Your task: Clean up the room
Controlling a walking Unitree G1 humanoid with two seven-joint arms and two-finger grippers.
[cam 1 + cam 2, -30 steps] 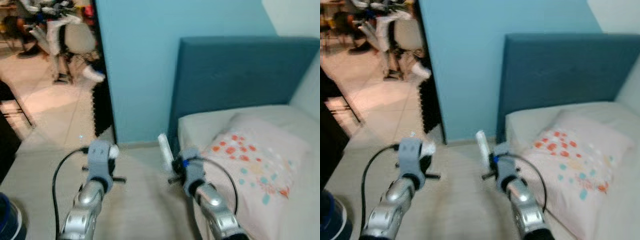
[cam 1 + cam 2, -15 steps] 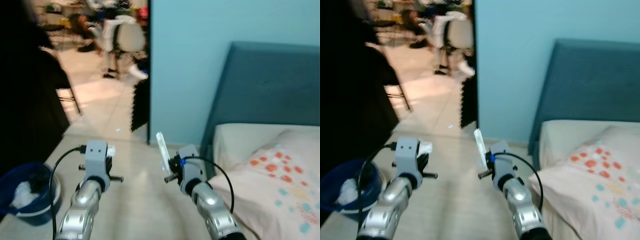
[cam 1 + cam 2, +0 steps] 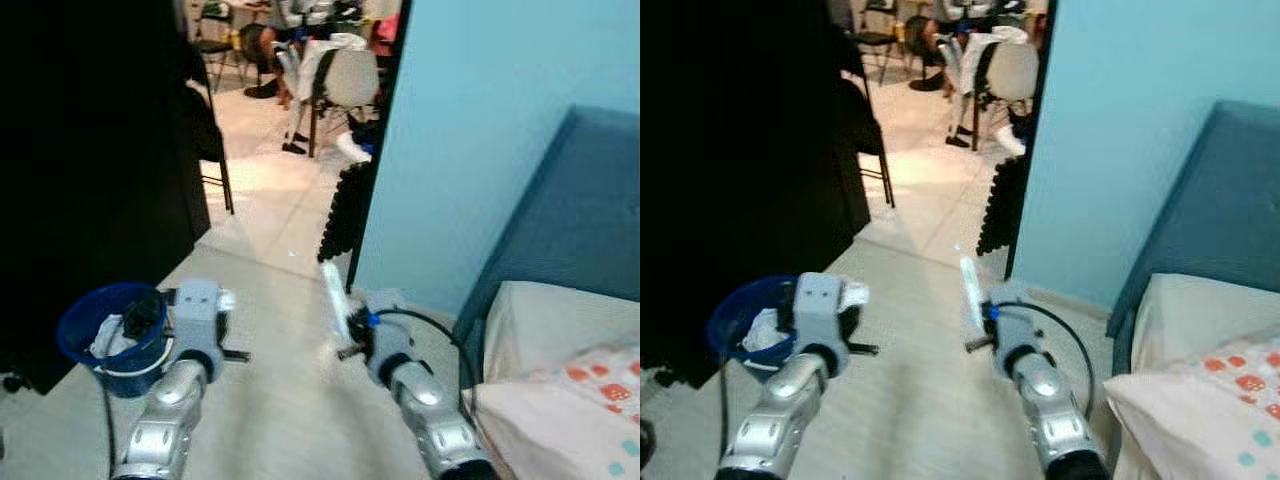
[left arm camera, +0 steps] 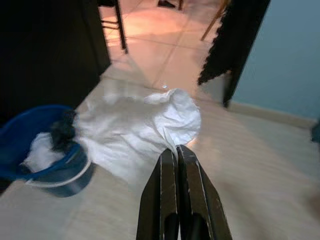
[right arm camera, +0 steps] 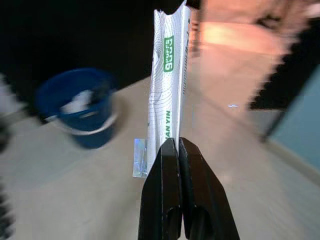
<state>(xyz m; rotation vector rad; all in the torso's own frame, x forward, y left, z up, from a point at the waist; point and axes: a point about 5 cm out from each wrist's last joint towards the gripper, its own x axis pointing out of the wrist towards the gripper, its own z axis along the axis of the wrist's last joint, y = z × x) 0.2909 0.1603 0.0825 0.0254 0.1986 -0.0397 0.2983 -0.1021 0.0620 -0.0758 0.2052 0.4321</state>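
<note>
Item: carrying step of the room clean-up, judged about midway, rubbish in hand and not yet binned. Right gripper (image 5: 172, 145): two long black fingers pressed together on the lower end of a flat white plastic wrapper with green print (image 5: 169, 85), which stands upright above the fingertips; in the head views the same wrapper (image 3: 333, 291) rises from the right gripper (image 3: 345, 325) over the pale tiled floor (image 3: 290, 400). Left gripper (image 4: 176, 155): fingers closed on one another, pinching the edge of a crumpled white tissue or thin plastic sheet (image 4: 145, 130) that hangs ahead of them. Both silver arms are held forward at about equal height, forearms roughly parallel, wrists level. Target, by judgement: round blue plastic bucket (image 3: 105, 330) standing on the floor near the foot of a dark wardrobe or door panel (image 3: 90, 150), at the robot's left front, already holding white and dark scraps. Next move calls for closing on the bucket, bringing each gripper over its rim and parting the fingers so both pieces drop inside. Also present: light blue wall (image 3: 480, 130), dark blue headboard (image 3: 570, 210), bed with white pillow printed in red and teal spots (image 3: 580, 400), chairs (image 3: 350, 75) in the far room
</note>
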